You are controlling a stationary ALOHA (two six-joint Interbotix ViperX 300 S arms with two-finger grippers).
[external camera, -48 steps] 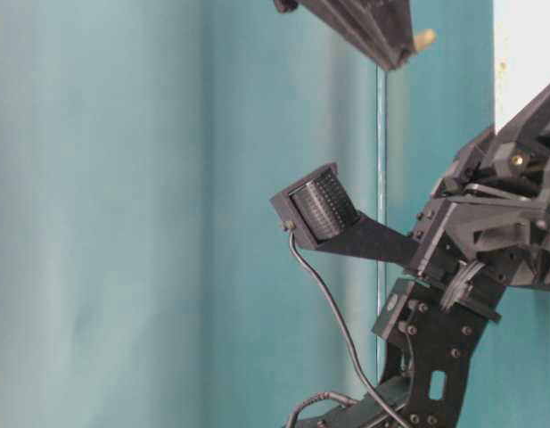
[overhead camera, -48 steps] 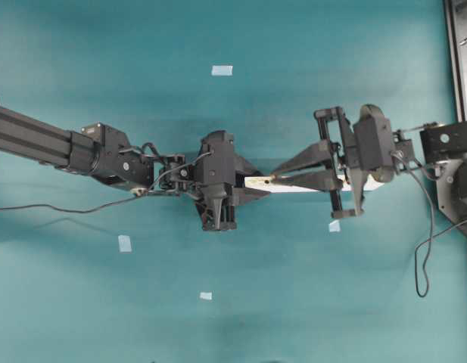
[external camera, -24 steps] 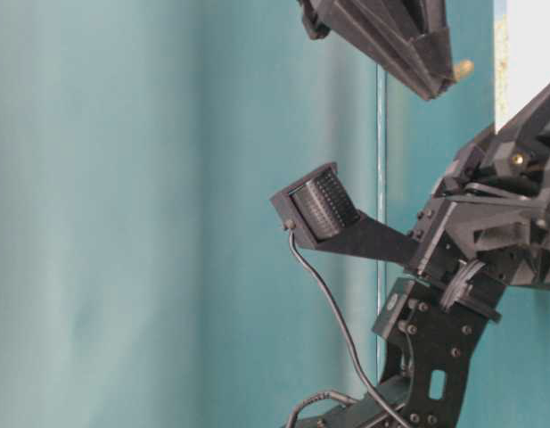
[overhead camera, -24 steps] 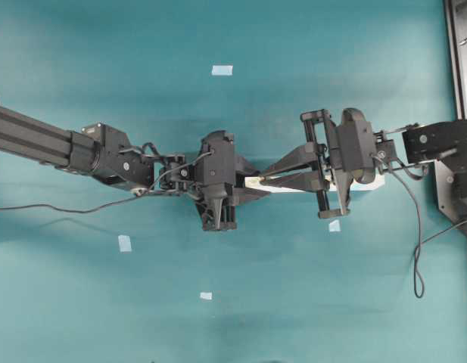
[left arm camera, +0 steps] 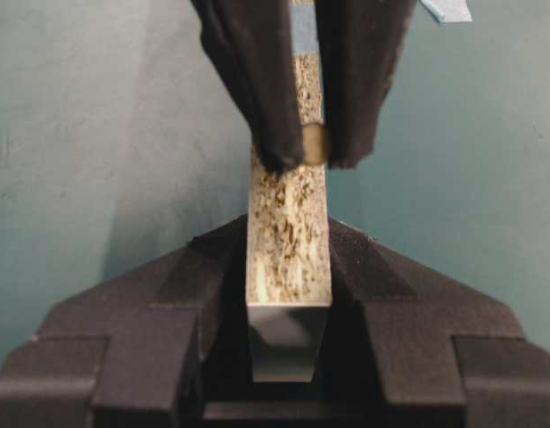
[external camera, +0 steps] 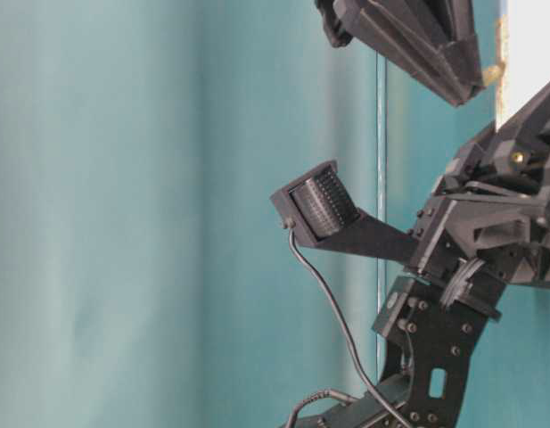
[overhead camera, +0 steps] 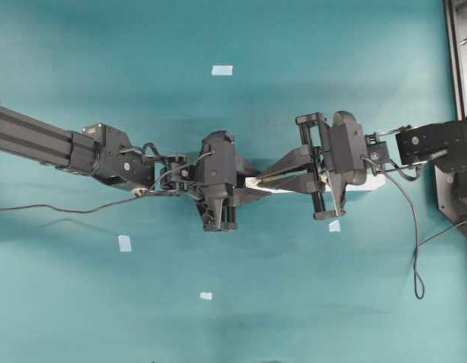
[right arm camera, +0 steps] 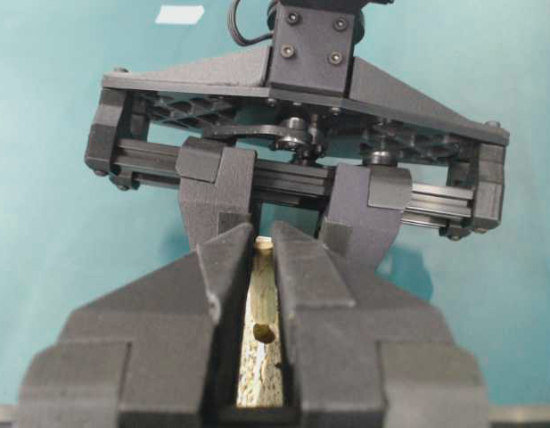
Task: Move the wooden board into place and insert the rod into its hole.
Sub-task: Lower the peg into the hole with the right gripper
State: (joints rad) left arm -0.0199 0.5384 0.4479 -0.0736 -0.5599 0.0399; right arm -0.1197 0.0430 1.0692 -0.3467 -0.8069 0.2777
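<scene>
A plain teal tabletop (overhead camera: 309, 302) fills the overhead view, with a few small pale-blue tape squares (overhead camera: 222, 70) scattered on it. The wooden board (left arm camera: 288, 236) serves as the landmark: it stands on edge near the middle of the tabletop, its speckled tan edge facing up, running left to right between the two arms.

The left claw (left arm camera: 288, 312) is clenched on the board's left end, one dark finger (left arm camera: 141, 339) pressed against each white face. In the left wrist view a light-blue tape mark (left arm camera: 303, 31) sits on the board's upper edge, farther along behind the other arm's fingertips.

The right claw (overhead camera: 256, 180) reaches in from the board's right side, hanging low over the top edge and pointing toward the left claw. It is clenched on the rod (left arm camera: 315, 144), whose round cream end shows between the two black fingertips, right at the speckled edge just beyond the left claw's grip. Whether the rod tip has entered the board cannot be told.

In the right wrist view a small dark hole (right arm camera: 264, 333) shows in the board's top edge between the right claw's fingers
</scene>
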